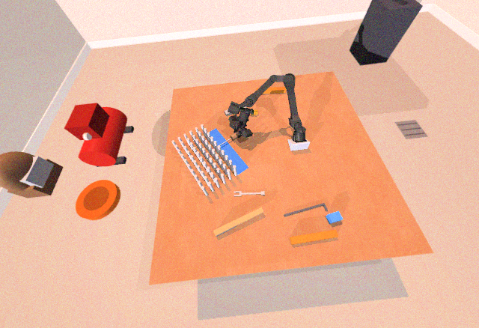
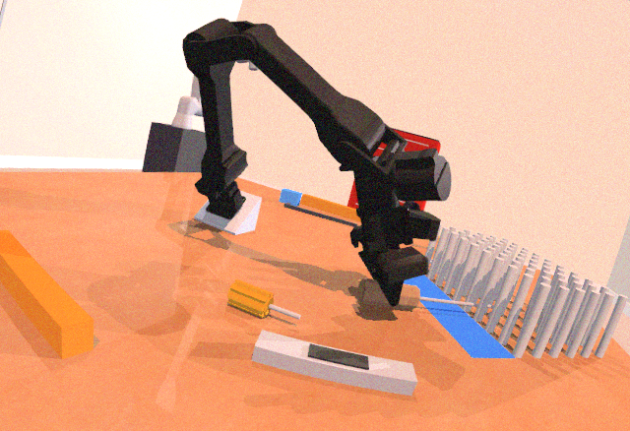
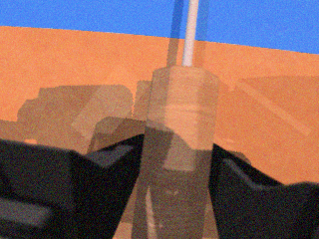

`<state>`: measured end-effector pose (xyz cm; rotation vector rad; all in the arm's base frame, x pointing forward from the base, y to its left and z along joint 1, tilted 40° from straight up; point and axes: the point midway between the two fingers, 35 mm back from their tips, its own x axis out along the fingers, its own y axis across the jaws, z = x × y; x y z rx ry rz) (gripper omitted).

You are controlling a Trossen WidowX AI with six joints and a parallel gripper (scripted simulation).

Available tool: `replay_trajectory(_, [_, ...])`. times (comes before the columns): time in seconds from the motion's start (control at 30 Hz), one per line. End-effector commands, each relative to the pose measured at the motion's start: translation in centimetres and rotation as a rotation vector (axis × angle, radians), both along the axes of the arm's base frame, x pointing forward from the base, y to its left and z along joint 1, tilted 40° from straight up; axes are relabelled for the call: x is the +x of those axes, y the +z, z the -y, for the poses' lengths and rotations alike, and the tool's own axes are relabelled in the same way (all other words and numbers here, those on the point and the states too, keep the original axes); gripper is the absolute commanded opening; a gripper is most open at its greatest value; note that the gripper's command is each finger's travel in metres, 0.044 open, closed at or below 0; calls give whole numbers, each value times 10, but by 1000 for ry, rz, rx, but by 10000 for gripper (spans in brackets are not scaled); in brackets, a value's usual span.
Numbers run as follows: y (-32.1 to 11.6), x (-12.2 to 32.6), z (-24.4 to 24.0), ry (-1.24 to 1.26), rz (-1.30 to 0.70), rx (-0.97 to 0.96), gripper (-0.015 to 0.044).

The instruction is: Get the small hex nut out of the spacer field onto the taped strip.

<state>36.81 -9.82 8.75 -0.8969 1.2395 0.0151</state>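
My gripper (image 1: 243,135) (image 2: 398,298) (image 3: 175,145) is shut on the pale wooden handle (image 2: 410,296) (image 3: 184,112) of a tool, low over the table in front of the spacers. Its thin metal rod (image 2: 441,300) (image 3: 190,30) points across the blue taped strip (image 1: 239,163) (image 2: 472,339) (image 3: 75,17). The rod's far end is at the front row of standing grey spacers (image 1: 235,170) (image 2: 527,319); whether it touches one or passes between them, I cannot tell. The spacers I can make out stand upright. The hex nut is not visible in any view.
A yellow-handled screwdriver (image 1: 255,112) (image 2: 248,298) and a grey bar (image 2: 284,355) lie near the hand. A forked tool (image 1: 251,193), a dark L-shaped rod (image 1: 303,210) (image 2: 320,214), a wooden bar (image 1: 239,222), an orange bar (image 1: 313,237) and a blue block (image 1: 334,217) (image 2: 290,197) lie farther off.
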Motion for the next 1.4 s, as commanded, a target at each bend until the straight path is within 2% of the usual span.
replay_trajectory(0.0, [1,-4,0,5,-2,3,0])
replay_trajectory(1.37, [9,-28,10,5,-3,1,0])
